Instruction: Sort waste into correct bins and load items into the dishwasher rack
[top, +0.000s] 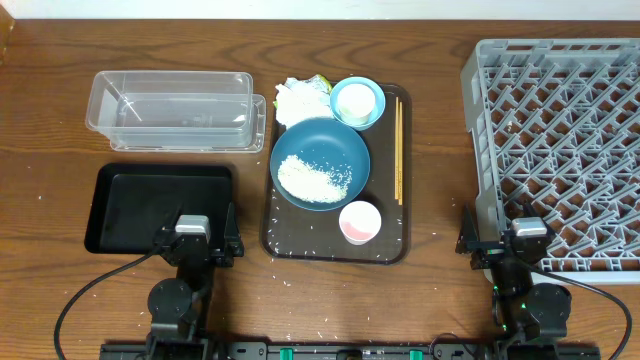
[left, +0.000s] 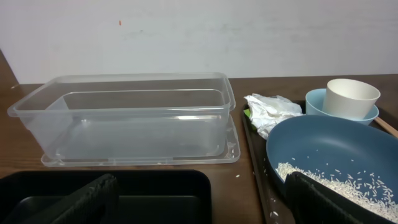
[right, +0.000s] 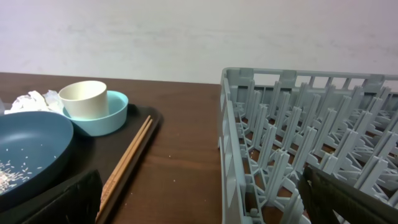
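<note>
A large dark-blue bowl (top: 320, 163) with a heap of white rice (top: 313, 178) sits on a brown serving tray (top: 390, 240). Behind it are a crumpled paper wad (top: 298, 100) and a white cup (top: 355, 101) standing in a light-blue bowl (top: 374, 113). A pink cup (top: 359, 221) and wooden chopsticks (top: 398, 150) also lie on the tray. The clear tub (top: 170, 110) and black tray (top: 155, 205) are at the left, the grey rack (top: 560, 150) at the right. My left gripper (top: 195, 245) and right gripper (top: 510, 245) are open and empty at the front edge.
Loose rice grains are scattered on the serving tray and on the wooden table (top: 50, 150) near the front edge. In the left wrist view the tub (left: 124, 118) stands just behind the black tray (left: 155, 193). In the right wrist view the rack (right: 298, 143) is close at the right.
</note>
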